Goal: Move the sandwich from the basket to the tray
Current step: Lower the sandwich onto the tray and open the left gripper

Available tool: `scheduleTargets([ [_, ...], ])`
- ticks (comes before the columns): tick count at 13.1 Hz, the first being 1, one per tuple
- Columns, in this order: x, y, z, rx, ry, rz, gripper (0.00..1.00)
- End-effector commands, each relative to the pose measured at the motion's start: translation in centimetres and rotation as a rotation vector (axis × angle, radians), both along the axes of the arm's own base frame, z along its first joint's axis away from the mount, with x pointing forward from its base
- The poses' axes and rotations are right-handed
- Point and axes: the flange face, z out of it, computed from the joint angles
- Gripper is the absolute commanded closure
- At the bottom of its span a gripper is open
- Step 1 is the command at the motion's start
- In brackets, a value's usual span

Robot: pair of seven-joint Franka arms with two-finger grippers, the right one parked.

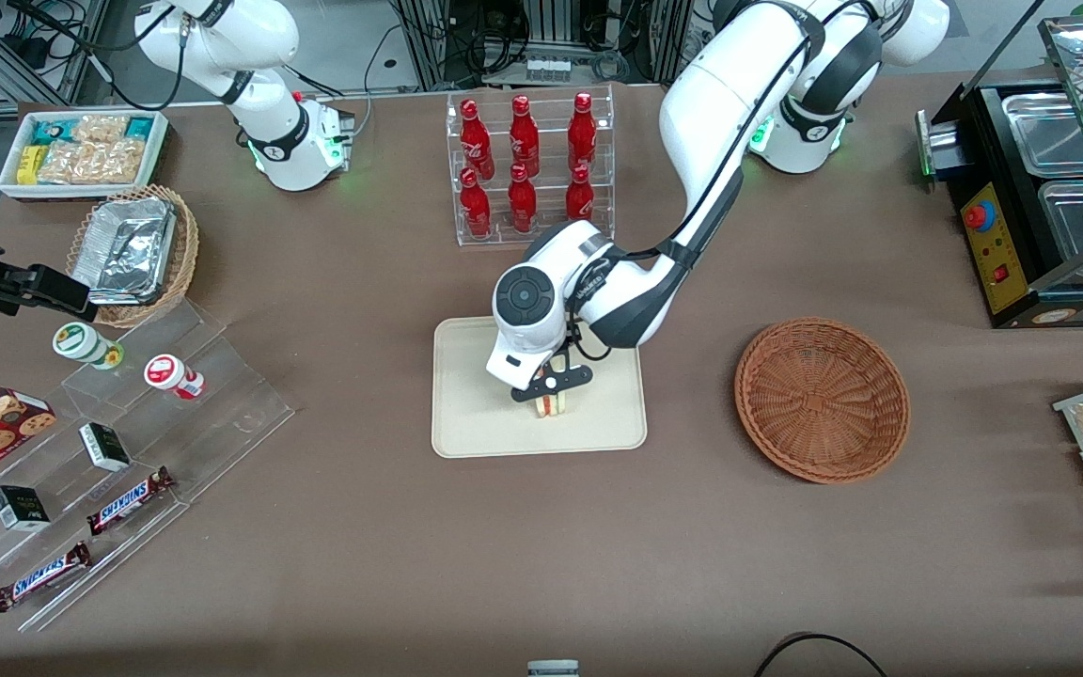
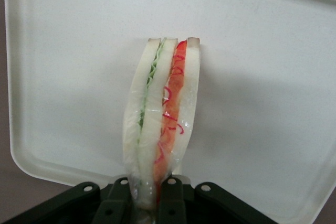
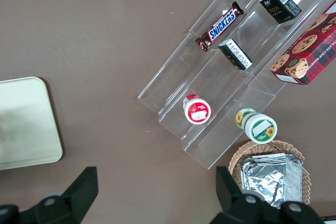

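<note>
The gripper [image 1: 551, 402] hangs over the tray [image 1: 466, 414], inside its rim, in the half of the tray farther from the front camera and about midway along its length. It is pinched onto the sandwich [image 1: 553, 405], with only the wedge's thickness between its fingers [image 2: 116, 202]. In the left wrist view the fingers press the bread at one end of the wedge, and the rest of the sandwich [image 2: 161, 119] stretches out over the bare cream tray [image 2: 68, 77], cut edge up, the green layer beside one slice and the red and orange beside the other.

The basket [image 1: 822, 400] sits well apart, toward the working arm's end of the table, and nothing shows in it. So the pick and the carry look done: the sandwich is out of the basket and above its target.

What is left, by my reading, is the set-down and release. I cannot tell for sure whether the wedge already touches the tray or hangs just above it; the front view shows it very low and close to the tray. The remaining move calls for lowering if needed, spreading the fingers, and lifting away straight so the soft wrapped bread does not drag or tip
</note>
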Motion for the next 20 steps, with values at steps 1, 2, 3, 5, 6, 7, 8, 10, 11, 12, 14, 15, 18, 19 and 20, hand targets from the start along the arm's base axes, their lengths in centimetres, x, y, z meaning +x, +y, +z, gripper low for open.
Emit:
scheduleTargets([
  [1, 0.5, -0.8, -0.4, 0.009, -0.056, 0.049, 1.00],
  [2, 0.4, -0.8, -0.5, 0.012, -0.060, 0.050, 1.00],
  [3, 0.3, -0.8, -0.8, 0.016, -0.056, 0.050, 1.00],
  [5, 0.2, -0.7, -1.5, 0.021, -0.049, 0.044, 0.72],
  [6, 0.2, -0.7, -1.5, 0.019, -0.048, 0.036, 0.24],
  [7, 0.3, -0.8, -1.4, 0.018, -0.051, 0.037, 0.00],
  [8, 0.3, -0.8, -1.1, 0.016, -0.054, 0.039, 0.00],
  [10, 0.5, -0.7, -0.4, 0.012, -0.056, 0.038, 0.00],
  [11, 0.5, -0.7, 0.3, 0.012, -0.058, 0.039, 0.00],
  [12, 0.6, -0.5, 1.6, 0.009, -0.060, 0.040, 0.00],
  [14, 0.9, -0.3, 4.3, -0.011, -0.067, 0.048, 0.00],
  [15, 0.7, -0.3, 5.6, -0.016, -0.074, 0.045, 0.00],
  [18, 0.8, 0.6, 8.7, -0.013, -0.068, -0.025, 0.00],
  [19, 0.8, 1.2, 10.2, -0.009, -0.058, -0.093, 0.00],
  [20, 0.5, 1.8, 11.7, -0.004, -0.044, -0.116, 0.00],
])
